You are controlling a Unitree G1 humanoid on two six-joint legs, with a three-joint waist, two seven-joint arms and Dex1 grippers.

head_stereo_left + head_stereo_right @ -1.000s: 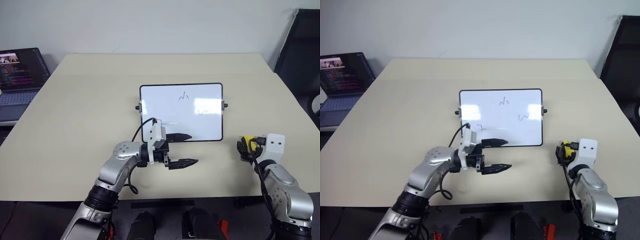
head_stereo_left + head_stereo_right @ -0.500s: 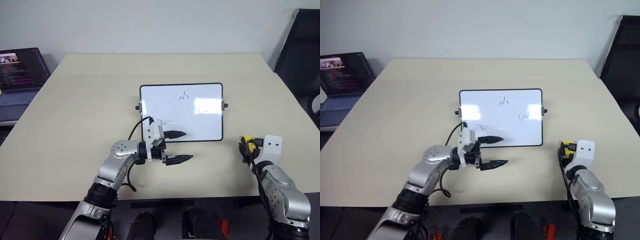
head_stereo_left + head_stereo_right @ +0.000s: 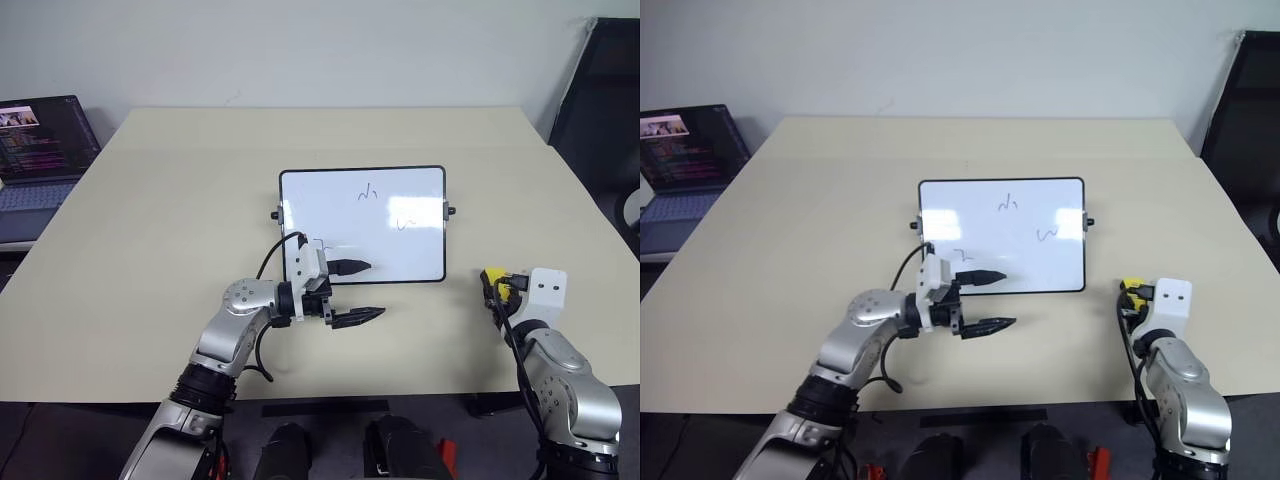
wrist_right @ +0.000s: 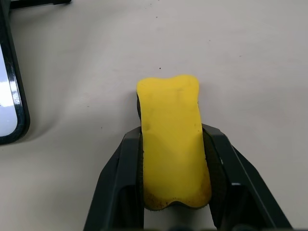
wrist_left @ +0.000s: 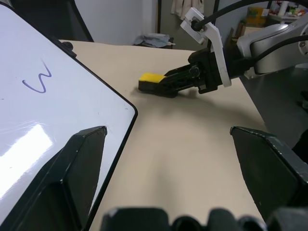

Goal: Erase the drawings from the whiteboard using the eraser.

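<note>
The whiteboard (image 3: 385,240) stands tilted in the middle of the table. On it are three small dark drawings: one near the far edge (image 3: 369,192), one toward the right (image 3: 404,223), and one at the near left (image 3: 321,243), partly behind my left wrist. My left gripper (image 3: 374,290) hovers open over the board's near edge, pointing right. The yellow eraser (image 4: 172,139) with its black base sits on the table to the right of the board. My right gripper (image 5: 169,81) is shut on its sides, the black fingers (image 4: 126,159) pressing both flanks.
An open laptop (image 3: 40,150) stands off the table's left side. A black chair (image 3: 605,110) is at the far right. The beige table (image 3: 180,220) spreads wide around the board, and its near edge runs just below my arms.
My right gripper's fingers have closed onto the eraser. My left gripper shifted slightly left along the board's near edge, then held still.
</note>
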